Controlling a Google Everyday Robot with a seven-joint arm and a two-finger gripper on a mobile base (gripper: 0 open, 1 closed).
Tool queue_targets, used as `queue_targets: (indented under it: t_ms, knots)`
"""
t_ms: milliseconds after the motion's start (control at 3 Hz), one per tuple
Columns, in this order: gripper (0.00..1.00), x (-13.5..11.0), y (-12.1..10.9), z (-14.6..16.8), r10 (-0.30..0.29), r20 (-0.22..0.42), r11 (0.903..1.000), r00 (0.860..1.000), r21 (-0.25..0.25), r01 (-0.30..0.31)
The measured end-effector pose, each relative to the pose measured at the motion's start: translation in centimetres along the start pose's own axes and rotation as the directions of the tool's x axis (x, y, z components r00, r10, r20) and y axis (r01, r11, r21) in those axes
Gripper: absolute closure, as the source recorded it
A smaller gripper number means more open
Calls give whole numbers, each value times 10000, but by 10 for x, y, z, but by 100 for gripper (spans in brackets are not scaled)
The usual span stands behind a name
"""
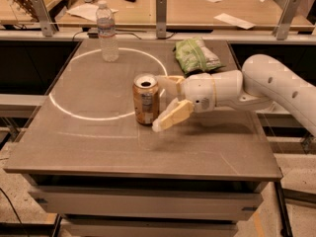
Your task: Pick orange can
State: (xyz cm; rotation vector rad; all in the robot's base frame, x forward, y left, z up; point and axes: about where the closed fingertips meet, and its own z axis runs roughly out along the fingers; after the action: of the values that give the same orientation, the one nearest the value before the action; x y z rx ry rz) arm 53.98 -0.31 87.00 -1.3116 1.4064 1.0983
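The orange can point(146, 99) stands upright near the middle of the grey table point(98, 147), its open silver top facing up and a pale label panel on its side. My gripper point(159, 103) comes in from the right on a white arm and is open. Its near finger point(173, 115) points down-left with its tip just right of the can's base. Its far finger point(170, 83) sits behind the can's right side. The can is at the mouth of the fingers, not held.
A clear plastic water bottle point(107, 31) stands at the back left, on a white circle point(64, 110) marked on the table. A green snack bag point(196, 55) lies at the back right, just behind my wrist. Desks with papers stand beyond the table.
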Motion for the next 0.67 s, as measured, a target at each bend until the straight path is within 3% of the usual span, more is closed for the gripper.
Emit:
queue_targets:
  t_ms: [667]
  knots:
    - [2, -6, -7, 29, 184, 267, 9968, 9995, -781, -163]
